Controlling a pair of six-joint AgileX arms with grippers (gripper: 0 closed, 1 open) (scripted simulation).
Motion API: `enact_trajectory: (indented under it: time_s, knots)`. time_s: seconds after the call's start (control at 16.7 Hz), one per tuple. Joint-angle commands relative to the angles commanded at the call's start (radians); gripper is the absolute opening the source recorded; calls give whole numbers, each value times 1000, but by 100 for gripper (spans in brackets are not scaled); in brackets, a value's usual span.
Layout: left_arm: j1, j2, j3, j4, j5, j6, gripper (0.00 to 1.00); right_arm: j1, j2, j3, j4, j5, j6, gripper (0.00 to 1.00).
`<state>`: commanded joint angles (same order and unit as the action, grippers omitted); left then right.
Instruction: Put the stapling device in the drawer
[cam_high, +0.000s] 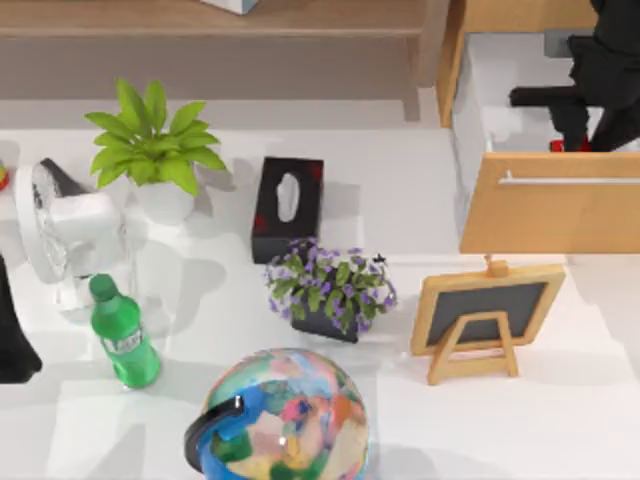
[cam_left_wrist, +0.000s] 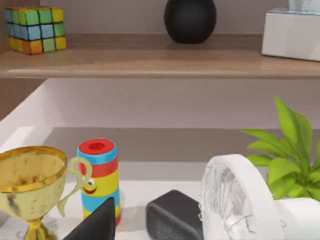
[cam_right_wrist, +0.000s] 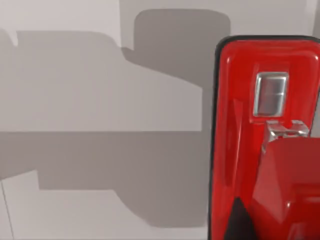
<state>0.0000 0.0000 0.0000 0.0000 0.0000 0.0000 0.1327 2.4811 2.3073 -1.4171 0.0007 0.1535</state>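
Note:
The drawer stands pulled open at the table's far right, with a light wooden front, a thin silver handle and white inside walls. My right gripper hangs over its open inside, shut on the red stapling device. In the right wrist view the glossy red stapling device with its metal parts is close up, above the white drawer floor, where its shadow falls offset. My left arm is parked at the table's left edge.
A chalkboard easel stands just in front of the drawer. A purple-flowered plant, black tissue box, globe, green bottle, white fan and leafy plant fill the middle and left.

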Motion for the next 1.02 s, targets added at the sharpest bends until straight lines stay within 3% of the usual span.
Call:
enact_trajectory:
  time_s: [0.6, 1.02]
  knots:
    - [0, 0, 0, 0, 0, 0, 100, 0, -4, -47, 43, 0, 0, 0]
    - [0, 0, 0, 0, 0, 0, 100, 0, -4, -47, 43, 0, 0, 53]
